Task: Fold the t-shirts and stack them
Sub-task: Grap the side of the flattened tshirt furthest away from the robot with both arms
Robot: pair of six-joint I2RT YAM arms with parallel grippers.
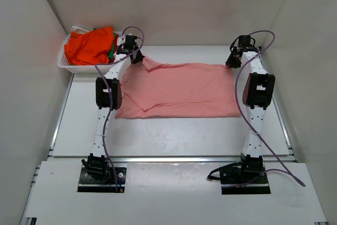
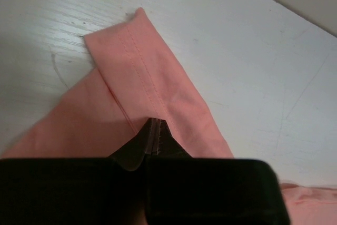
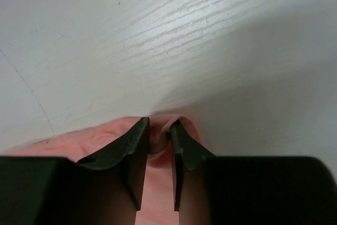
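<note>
A salmon-pink t-shirt [image 1: 179, 90] lies spread flat across the middle of the table, its collar toward the left. My left gripper [image 1: 138, 59] is at the shirt's far left corner. In the left wrist view this gripper [image 2: 154, 122] is shut, its tips just over the pink cloth [image 2: 142, 77] where a fold crease ends. My right gripper [image 1: 230, 64] is at the far right corner. Its jaws [image 3: 158, 125] stand narrowly apart with a pucker of the shirt's edge [image 3: 110, 131] between them. A bright orange t-shirt [image 1: 89, 46] with some green cloth [image 1: 111, 51] lies heaped in the basket.
A white slotted basket [image 1: 66, 66] stands at the back left corner, close to the left arm. White walls close in the table on the left, back and right. Bare tabletop [image 1: 174, 135] runs between the shirt and the arm bases.
</note>
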